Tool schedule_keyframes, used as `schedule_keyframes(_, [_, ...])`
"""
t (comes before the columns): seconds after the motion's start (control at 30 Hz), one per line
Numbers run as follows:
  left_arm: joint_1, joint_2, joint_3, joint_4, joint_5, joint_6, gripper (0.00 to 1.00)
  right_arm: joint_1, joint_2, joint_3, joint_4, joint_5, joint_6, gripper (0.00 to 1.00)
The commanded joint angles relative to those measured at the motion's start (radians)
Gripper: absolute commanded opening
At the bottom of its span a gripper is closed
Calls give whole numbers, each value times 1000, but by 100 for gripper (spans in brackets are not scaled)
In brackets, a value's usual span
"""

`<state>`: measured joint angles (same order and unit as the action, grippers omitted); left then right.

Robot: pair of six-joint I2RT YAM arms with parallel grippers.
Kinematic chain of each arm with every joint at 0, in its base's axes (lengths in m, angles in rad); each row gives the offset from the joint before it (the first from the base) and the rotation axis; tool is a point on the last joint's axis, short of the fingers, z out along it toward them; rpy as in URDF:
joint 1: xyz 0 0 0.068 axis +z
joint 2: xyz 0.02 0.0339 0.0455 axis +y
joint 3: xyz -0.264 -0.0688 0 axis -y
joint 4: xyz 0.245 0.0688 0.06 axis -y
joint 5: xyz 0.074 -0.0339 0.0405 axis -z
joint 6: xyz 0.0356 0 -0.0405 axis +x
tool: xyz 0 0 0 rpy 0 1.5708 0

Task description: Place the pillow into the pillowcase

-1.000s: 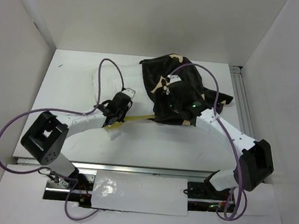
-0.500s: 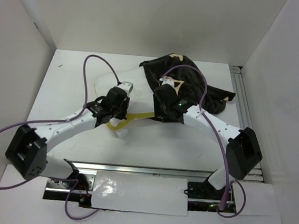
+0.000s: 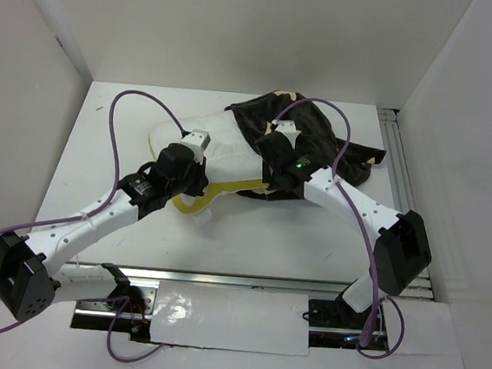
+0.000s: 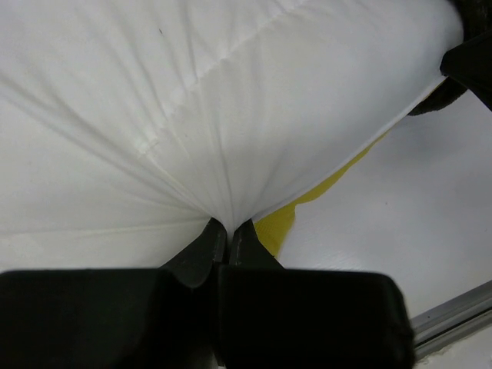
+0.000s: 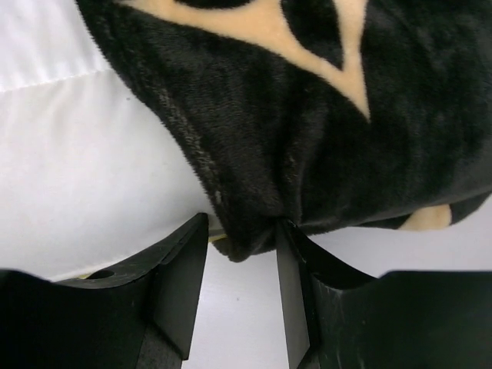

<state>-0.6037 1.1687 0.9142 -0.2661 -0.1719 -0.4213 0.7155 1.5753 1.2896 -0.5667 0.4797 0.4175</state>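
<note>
Under pillowcase (image 5: 323, 131) edge, white pillow (image 5: 69, 177)

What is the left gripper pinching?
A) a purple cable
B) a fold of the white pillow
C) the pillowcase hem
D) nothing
B: the left wrist view shows the left gripper shut on a gathered fold of the pillow, creases fanning out from its tips.
</note>
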Motion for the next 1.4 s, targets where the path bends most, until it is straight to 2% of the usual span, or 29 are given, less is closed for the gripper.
schedule_keyframes(0.0, [-13, -41, 21, 71, 8, 1, 0, -8, -35, 40, -68, 79, 26, 47])
schedule_keyframes(0.1, [-13, -41, 22, 71, 8, -8, 0, -8, -47, 17, -68, 91, 26, 47])
schedule_keyframes(0.2, [-13, -41, 22, 71, 8, -8, 0, -8, -57, 5, -39, 90, 17, 32])
schedule_keyframes(0.3, [-13, -41, 22, 71, 17, -19, 0, -8, -48, 5, 1, 51, -43, 31])
schedule_keyframes(0.4, [-13, -61, 32, 44, 17, -19, 0, -8, -47, 5, 37, 28, -68, 23])
schedule_keyframes(0.47, [-13, -73, 32, 44, 17, -19, 0, -8, -38, 5, 37, 49, -68, 11])
schedule_keyframes(0.5, [-13, -87, 32, 44, 17, -19, 0, -8, -38, 5, 37, 59, -68, 0])
schedule_keyframes(0.6, [-13, -98, 22, 53, 26, -19, 0, -8, -38, 17, 28, 30, -95, 0])
schedule_keyframes(0.73, [-13, -107, 22, 53, 35, -30, 0, -8, -63, 17, 80, -110, -132, 0])
schedule_keyframes(0.83, [-13, -98, 22, 91, 61, -57, 0, -8, -78, 42, 106, -344, -189, 0])
schedule_keyframes(0.87, [-13, -98, 22, 102, 78, -57, 0, -8, -78, 51, 122, -503, -204, 0])
schedule_keyframes(0.93, [-22, -57, 35, 113, 107, -77, 0, 13, -64, 82, 174, -663, -218, 0])
schedule_keyframes(0.97, [-43, -46, 49, 122, 117, -77, 0, 13, -39, 97, 189, -819, -230, 0])
schedule_keyframes(1.07, [-67, -15, 58, 151, 117, -116, 0, 22, 2, 178, 201, -1051, -240, 0])
schedule_keyframes(1.17, [-93, -15, 49, 205, 95, -163, 0, 22, 11, 205, 258, -1163, -240, 0])
schedule_keyframes(1.23, [-102, -15, 40, 255, 86, -203, 0, 42, 20, 238, 320, -1301, -215, 0])
schedule_keyframes(1.37, [-134, -4, 77, 295, 58, -226, 0, 55, 31, 310, 341, -1455, -215, 0])
